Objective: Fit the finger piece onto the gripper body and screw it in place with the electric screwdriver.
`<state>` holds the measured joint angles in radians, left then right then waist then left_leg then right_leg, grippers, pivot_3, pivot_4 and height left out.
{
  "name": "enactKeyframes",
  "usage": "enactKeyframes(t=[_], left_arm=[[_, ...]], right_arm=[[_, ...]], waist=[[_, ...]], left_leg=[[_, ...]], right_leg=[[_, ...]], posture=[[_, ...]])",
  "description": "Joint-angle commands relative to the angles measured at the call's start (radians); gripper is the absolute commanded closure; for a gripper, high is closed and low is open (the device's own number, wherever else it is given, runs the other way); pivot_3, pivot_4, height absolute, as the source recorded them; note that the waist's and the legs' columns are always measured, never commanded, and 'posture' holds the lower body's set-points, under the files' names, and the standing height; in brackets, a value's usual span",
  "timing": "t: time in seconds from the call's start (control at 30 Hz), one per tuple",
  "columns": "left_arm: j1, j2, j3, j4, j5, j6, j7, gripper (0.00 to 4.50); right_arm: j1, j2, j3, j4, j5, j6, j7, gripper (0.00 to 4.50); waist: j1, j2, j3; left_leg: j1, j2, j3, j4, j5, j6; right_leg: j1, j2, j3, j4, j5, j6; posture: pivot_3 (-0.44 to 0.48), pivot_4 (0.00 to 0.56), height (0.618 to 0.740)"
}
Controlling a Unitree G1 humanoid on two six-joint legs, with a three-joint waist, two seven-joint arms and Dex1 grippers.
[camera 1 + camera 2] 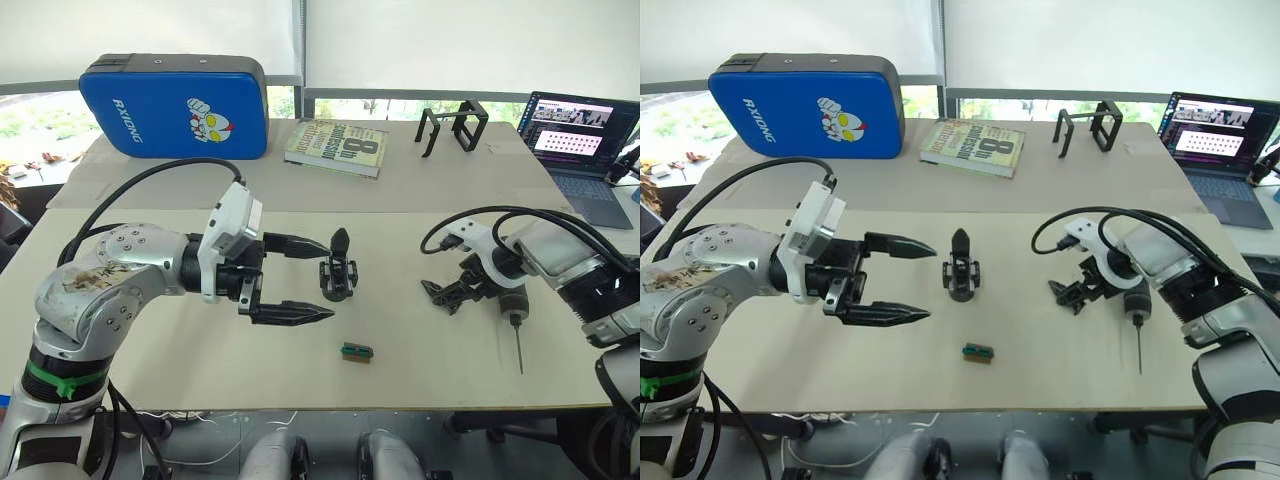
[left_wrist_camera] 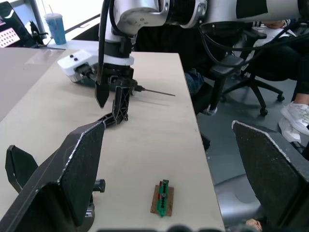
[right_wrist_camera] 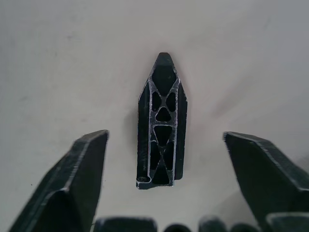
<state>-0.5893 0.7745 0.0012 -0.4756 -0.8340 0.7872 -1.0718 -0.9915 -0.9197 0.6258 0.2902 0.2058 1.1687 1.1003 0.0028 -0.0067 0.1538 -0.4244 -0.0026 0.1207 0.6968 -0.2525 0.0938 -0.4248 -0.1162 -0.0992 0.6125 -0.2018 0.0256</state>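
The gripper body [image 1: 338,268] stands upright mid-table, its pointed black finger up. My left gripper [image 1: 326,280] is open just left of it, one tip level with it and the other nearer the front edge, holding nothing. The finger piece [image 3: 161,121] lies flat on the table between the open fingers [image 3: 82,169] of my right gripper [image 1: 447,292], untouched by either. Beside my right wrist, the electric screwdriver [image 1: 514,312] lies with its thin metal bit [image 1: 520,352] pointing toward the front edge.
A small green block [image 1: 356,351] lies near the front edge. Along the back are a blue case [image 1: 175,105], a book [image 1: 337,147], a black wire-frame stand [image 1: 452,127] and a laptop [image 1: 585,135]. An office chair [image 2: 241,77] stands beyond the table's edge.
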Motion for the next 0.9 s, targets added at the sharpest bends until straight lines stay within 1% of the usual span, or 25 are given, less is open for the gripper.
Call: enactKeyframes(t=[0.03,0.17,0.2,0.27,0.4,0.5,0.57,0.6,0.67,0.7,0.73,0.8,0.9], left_arm=[[0.001,0.000,-0.003,-0.025,0.021,-0.031,0.006,0.00],[0.006,-0.003,-0.008,-0.013,0.043,-0.042,0.018,0.00],[0.008,-0.004,-0.010,-0.008,0.050,-0.043,0.022,0.00],[0.009,-0.012,-0.006,0.017,0.052,-0.029,0.040,0.00],[0.031,-0.071,0.050,0.061,-0.004,0.041,0.158,0.00],[0.028,-0.176,0.114,0.077,-0.070,0.108,0.342,0.00],[0.003,-0.255,0.148,0.111,-0.097,0.138,0.463,0.00],[-0.025,-0.317,0.161,0.156,-0.090,0.146,0.556,0.00],[-0.083,-0.443,0.198,0.239,-0.109,0.149,0.712,0.00],[-0.113,-0.497,0.211,0.267,-0.117,0.146,0.761,0.00],[-0.135,-0.531,0.219,0.279,-0.123,0.148,0.787,0.00],[-0.161,-0.569,0.213,0.285,-0.120,0.150,0.809,0.00],[-0.178,-0.612,0.213,0.292,-0.134,0.143,0.838,0.00]], right_arm=[[0.039,-0.041,0.005,-0.059,-0.033,-0.039,0.039,1.83],[0.065,-0.036,-0.033,-0.067,-0.057,-0.089,0.040,3.23],[0.068,-0.031,-0.050,-0.060,-0.059,-0.101,0.032,3.38],[0.086,-0.039,-0.088,-0.063,-0.067,-0.216,0.038,3.38],[0.092,0.007,-0.254,-0.053,-0.041,-0.459,-0.020,3.38],[0.106,0.054,-0.407,-0.093,-0.005,-0.537,-0.106,3.38],[0.153,0.081,-0.477,-0.167,0.014,-0.612,-0.130,3.38],[0.173,0.109,-0.503,-0.217,0.013,-0.643,-0.166,3.38],[0.191,0.156,-0.519,-0.296,-0.005,-0.687,-0.220,3.38],[0.189,0.193,-0.524,-0.330,-0.015,-0.706,-0.258,3.38],[0.187,0.221,-0.526,-0.355,-0.022,-0.719,-0.283,3.38],[0.181,0.287,-0.539,-0.400,-0.023,-0.716,-0.347,3.38],[0.202,0.366,-0.554,-0.476,0.053,-0.692,-0.350,3.38]], waist=[[0.001,0.000,0.000],[-0.001,0.000,0.000],[-0.002,0.000,0.000],[-0.003,0.000,0.000],[-0.002,0.000,0.000],[-0.002,0.000,0.000],[0.007,0.000,0.000],[0.009,-0.001,0.000],[0.017,-0.001,0.000],[0.017,-0.001,0.001],[0.014,-0.001,0.001],[0.010,-0.001,0.001],[0.008,-0.001,0.001]], left_leg=[[0.000,0.000,0.000,0.000,0.000,0.000],[0.000,0.000,0.000,0.000,0.000,0.000],[0.001,0.000,0.000,0.000,0.000,0.000],[0.001,0.000,0.000,0.000,0.001,-0.001],[0.001,0.000,0.000,0.000,0.001,-0.001],[0.001,0.000,0.000,-0.001,0.001,-0.002],[0.001,0.001,-0.001,0.000,0.001,-0.002],[0.001,0.001,-0.002,0.000,0.001,-0.002],[0.002,0.000,-0.002,0.000,0.001,-0.002],[0.002,0.000,-0.002,0.001,0.001,-0.002],[0.001,0.000,-0.002,0.001,0.001,-0.002],[0.002,-0.001,-0.002,0.001,0.001,-0.002],[0.002,0.000,-0.001,0.001,0.002,-0.002]], right_leg=[[0.000,0.000,0.000,0.000,0.000,0.000],[0.000,0.000,0.001,0.000,0.000,0.000],[0.000,0.000,0.001,0.000,0.000,0.000],[0.000,0.000,0.001,0.000,0.000,0.000],[0.000,0.001,0.001,0.000,0.000,0.000],[0.000,0.001,0.002,0.000,0.000,0.000],[0.001,0.001,0.002,0.001,0.000,0.000],[0.002,0.001,0.001,0.000,0.000,0.000],[0.003,0.000,0.001,0.001,0.000,0.000],[0.004,0.000,0.001,0.001,0.001,0.001],[0.003,0.001,0.001,0.001,0.002,0.001],[0.003,0.000,0.002,0.001,0.003,0.002],[0.003,0.002,0.002,0.002,0.003,0.001]], posture=[[0.000,0.150,0.740],[0.000,0.150,0.740],[0.000,0.150,0.740],[0.000,0.150,0.740],[0.000,0.150,0.740],[0.000,0.150,0.740],[0.000,0.150,0.740],[0.000,0.150,0.740],[0.000,0.150,0.740],[0.000,0.150,0.740],[0.000,0.150,0.740],[0.000,0.150,0.740],[0.000,0.150,0.740]])
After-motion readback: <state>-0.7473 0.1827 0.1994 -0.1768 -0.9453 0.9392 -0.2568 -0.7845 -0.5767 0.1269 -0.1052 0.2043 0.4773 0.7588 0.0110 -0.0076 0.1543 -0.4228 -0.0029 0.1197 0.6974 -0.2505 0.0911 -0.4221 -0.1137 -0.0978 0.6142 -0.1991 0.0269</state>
